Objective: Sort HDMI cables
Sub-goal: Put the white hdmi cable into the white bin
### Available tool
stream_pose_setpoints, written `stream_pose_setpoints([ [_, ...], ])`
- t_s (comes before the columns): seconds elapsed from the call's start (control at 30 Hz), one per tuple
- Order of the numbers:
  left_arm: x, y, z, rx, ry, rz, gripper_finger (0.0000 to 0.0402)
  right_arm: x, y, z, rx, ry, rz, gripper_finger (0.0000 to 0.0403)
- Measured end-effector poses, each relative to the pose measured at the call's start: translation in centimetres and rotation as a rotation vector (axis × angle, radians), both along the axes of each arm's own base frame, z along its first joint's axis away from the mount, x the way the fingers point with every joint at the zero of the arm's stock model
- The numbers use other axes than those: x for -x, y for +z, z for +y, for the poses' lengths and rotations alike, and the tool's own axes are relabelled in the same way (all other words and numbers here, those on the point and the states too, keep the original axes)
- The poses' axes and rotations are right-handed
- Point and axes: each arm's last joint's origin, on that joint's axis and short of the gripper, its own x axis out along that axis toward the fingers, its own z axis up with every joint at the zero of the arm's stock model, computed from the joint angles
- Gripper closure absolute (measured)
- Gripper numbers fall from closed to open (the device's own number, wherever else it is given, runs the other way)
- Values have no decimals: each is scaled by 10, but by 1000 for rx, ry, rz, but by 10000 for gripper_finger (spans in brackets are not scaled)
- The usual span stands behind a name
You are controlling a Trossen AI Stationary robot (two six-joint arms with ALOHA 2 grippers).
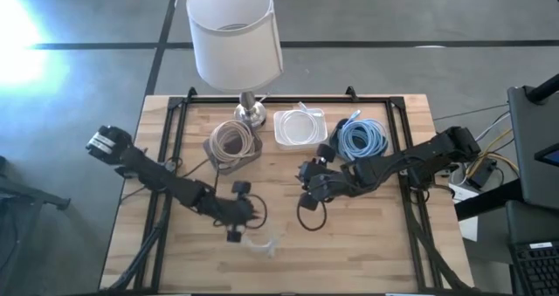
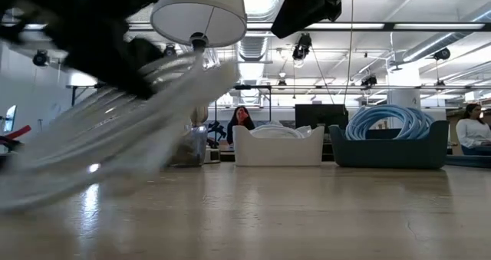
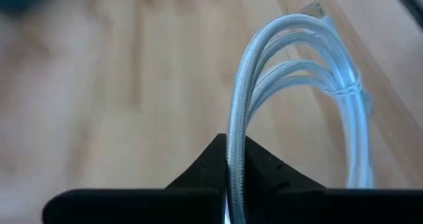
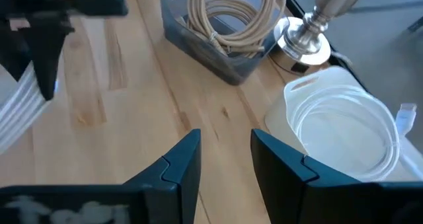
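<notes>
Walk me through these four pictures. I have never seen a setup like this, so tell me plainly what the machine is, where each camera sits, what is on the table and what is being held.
Two dark robot arms work at a wooden table. One picture looks straight down, one looks level across the tabletop, and one camera rides on each wrist. By a lamp stand three bins: a grey bin with beige cables, a white bin with white cables, and a dark blue bin with light blue cables. The left gripper is shut on a white cable coil, near the table's front. The right gripper is open and empty, at mid-table.
</notes>
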Motion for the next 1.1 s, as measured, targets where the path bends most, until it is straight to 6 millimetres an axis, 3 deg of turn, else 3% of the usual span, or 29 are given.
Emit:
stream_pose_setpoints([
  [0.3, -41, 44, 63, -137, 123, -138, 371, 7, 0, 1, -102, -98, -19, 287],
  [0.63, -74, 74, 147, -256, 332, -270, 372, 57, 4, -2, -143, -392, 48, 277],
  [0.8, -89, 73, 188, -271, 444, -320, 370, 67, -13, 0, -178, -480, 54, 282],
  [1.1, -114, 52, 244, -331, 564, -318, 370, 77, -43, 3, -247, -584, 78, 285],
])
